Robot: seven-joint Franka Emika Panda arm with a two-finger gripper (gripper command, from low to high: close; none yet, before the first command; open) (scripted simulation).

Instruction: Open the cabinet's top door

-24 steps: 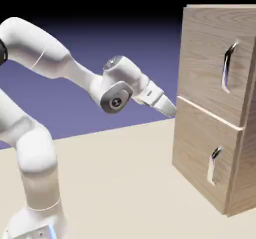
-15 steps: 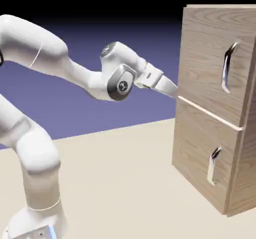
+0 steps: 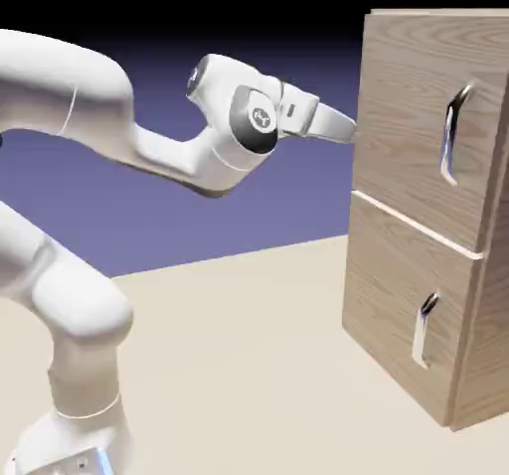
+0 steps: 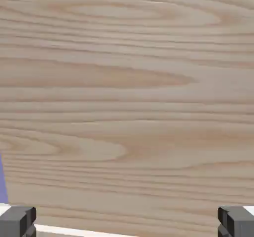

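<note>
A pale beige counter spreads across the near part, and behind it stands a blue-violet backdrop.

The robot's smooth, glossy white arm is built of rounded, tube-like segments with thin seam lines. A dark grey disc cap with a pale marking sits on the wrist. The white tapering pincer has small, blocky dark grey fingertips. The white base carries a light-blue strip.
</note>
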